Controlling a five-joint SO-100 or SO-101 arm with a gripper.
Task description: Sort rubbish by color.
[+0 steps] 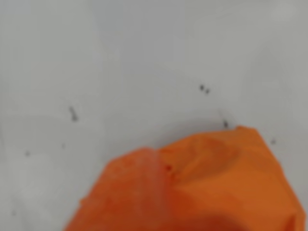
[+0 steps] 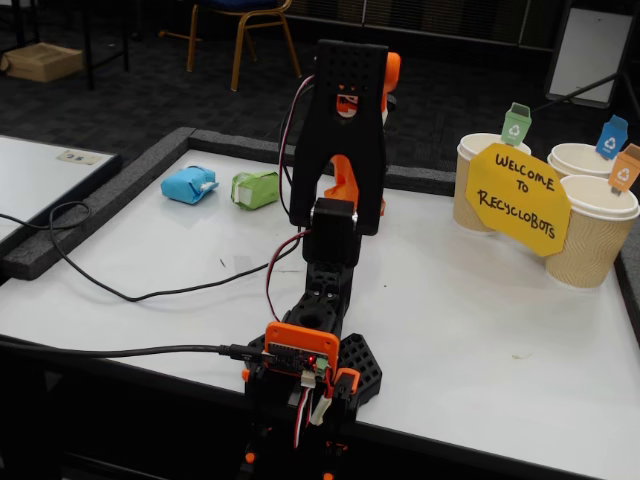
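Two pieces of rubbish lie side by side at the far left of the white table [image 2: 480, 330] in the fixed view: a light blue wad [image 2: 189, 185] and a light green wad [image 2: 256, 189]. The black arm stands folded upright right of them. Its gripper [image 2: 345, 190] hangs behind the upper arm, a little right of the green wad, and only an orange part of it shows. The wrist view looks down on bare white table, with a blurred orange shape [image 1: 202, 187] filling its bottom edge. That shape is a crumpled orange wad held in the gripper.
Three beige paper cups stand at the back right: one with a green tag [image 2: 517, 121], one with a blue tag [image 2: 580, 160], one with an orange tag [image 2: 590, 235]. A yellow sign [image 2: 517, 198] leans on them. A black cable [image 2: 100, 285] crosses the table's left side.
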